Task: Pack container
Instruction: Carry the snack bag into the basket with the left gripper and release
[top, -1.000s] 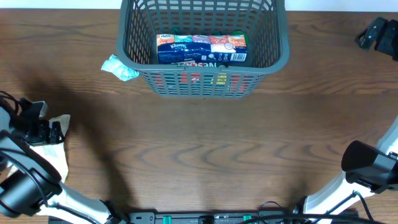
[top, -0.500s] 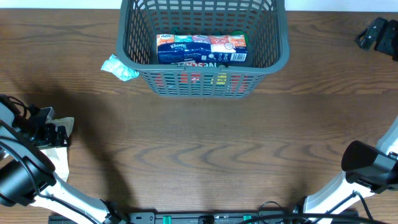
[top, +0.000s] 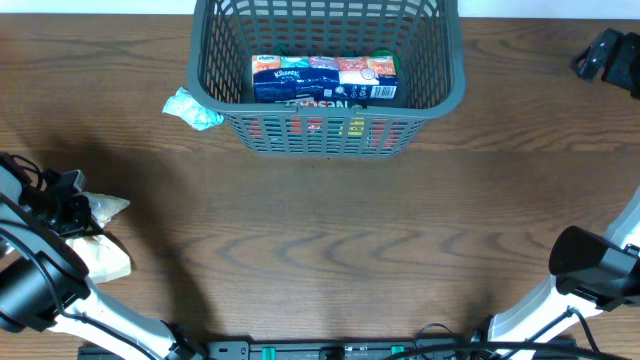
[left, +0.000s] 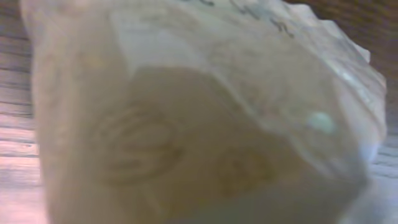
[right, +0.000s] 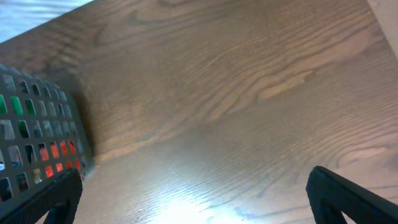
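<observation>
Lower left of the overhead frame: my left claw (top: 62, 205) sits on the pale packet (top: 100, 258) at the near edge of the desk (top: 330, 240). A second ago the packet lay flat beside the claw. Now one corner juts out to the right and the body has bunched up below it. I read that as the pick-up getting under way, with the carry to the container not yet begun.

The left wrist view is mostly filled by the packet's cloudy wrapper. My own fingers are hidden, so I cannot tell how far that claw has closed, but it has a grip on the packet.

Across the middle of the frame is bare wood grain.

Top centre: the container (top: 455, 85), a dark grey basket with slotted lattice walls and a thick rim, stands upright at the far side of the desk, well apart from the packet. A row of blue and orange tissue packs (top: 322, 78) already lies inside. Red and yellow wrapping shows through the front slots. A crumpled teal packet (top: 192, 108) rests outside, against its left corner.

Upper right: my right claw (right: 193, 193) hangs spread wide and holds nothing.
</observation>
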